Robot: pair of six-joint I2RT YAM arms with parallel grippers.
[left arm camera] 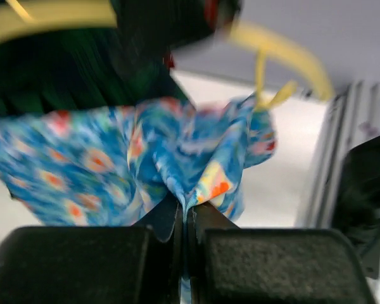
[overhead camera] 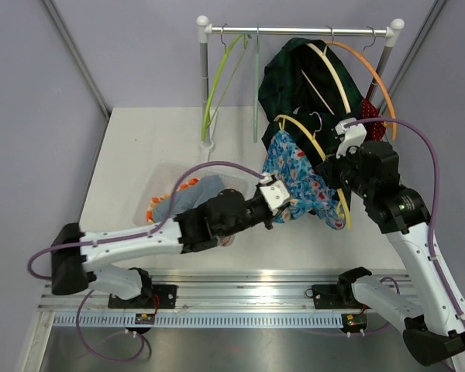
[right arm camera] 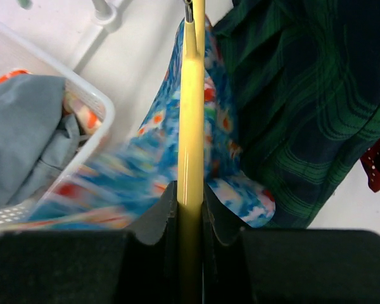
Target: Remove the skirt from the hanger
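Your left gripper (overhead camera: 274, 195), near the middle of the top view, is squeezed almost fully closed on a fold of the blue flowery cloth skirt (overhead camera: 296, 172). In its wrist view the cloth bunches into the thin slit between the fingers. That looks like a good pinch for pulling.

Your right gripper (overhead camera: 335, 164), just right of the middle, is closed tight on the pale yellow plastic hanger (right arm camera: 191, 107). In that wrist view the bar runs straight up between its fingers. I think it holds the hanger so it will not swing or come along when you tug the skirt.

The skirt hangs between the two grippers, draped on the hanger, above the white counter (overhead camera: 132, 147). I judge it is not yet free.

To the left sits a white plastic basket (right arm camera: 104, 114) with clothes in it, likely the place for the skirt.

Far off, at the top, a dark green checked garment (overhead camera: 294, 74) hangs on the white rail (overhead camera: 310, 32). It is close behind, so pull away from it.
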